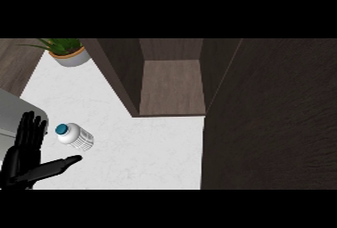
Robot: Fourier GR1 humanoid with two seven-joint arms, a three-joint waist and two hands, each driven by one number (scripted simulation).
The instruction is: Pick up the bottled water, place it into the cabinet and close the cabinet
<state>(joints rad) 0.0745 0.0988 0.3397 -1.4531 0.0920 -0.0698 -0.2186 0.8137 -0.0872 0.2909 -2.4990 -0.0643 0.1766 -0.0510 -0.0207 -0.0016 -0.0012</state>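
The bottled water (74,136) stands on the white counter (151,151), blue cap up, to the left of the open cabinet (172,84) and in front of it. The left hand (26,153) shows at the lower left with fingers straight and spread and the thumb stretched toward the right; it holds nothing, and the bottle sits just to the right of the fingers, apart from them. The right hand is not in view. The cabinet door (270,116) stands swung open along the right side. A potted plant (67,52) sits at the far left corner, well apart from the bottle. Judgement: the pick-up is not yet done. To do it well, the hand should close around the bottle's body below the cap, keeping it upright and avoiding a sideways nudge.
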